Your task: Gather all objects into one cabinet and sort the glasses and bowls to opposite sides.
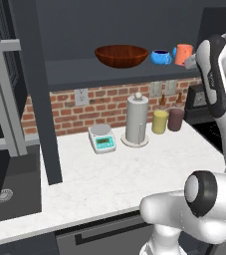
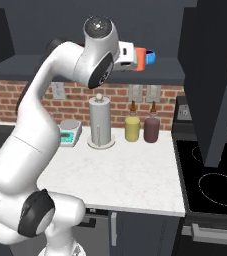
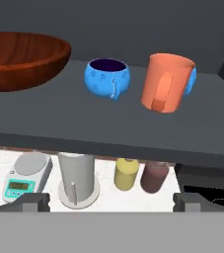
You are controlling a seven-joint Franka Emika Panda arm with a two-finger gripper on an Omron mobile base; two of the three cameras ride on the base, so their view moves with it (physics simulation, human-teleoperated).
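The wooden bowl [image 3: 19,59] shows reddish-brown grain under a glossy finish. The blue cup [image 3: 107,78] looks like smooth glazed ceramic with a dimpled skin, and the orange mug [image 3: 166,82] is smooth and matt. The cabinet [image 3: 108,129] shelf floor is flat, matt charcoal. Below, the tabletop [image 1: 134,169] is pale veined stone, polished smooth, backed by a rough red brick wall [image 1: 109,102]. The paper-towel cylinder [image 1: 136,121] has a matt pale grey surface.
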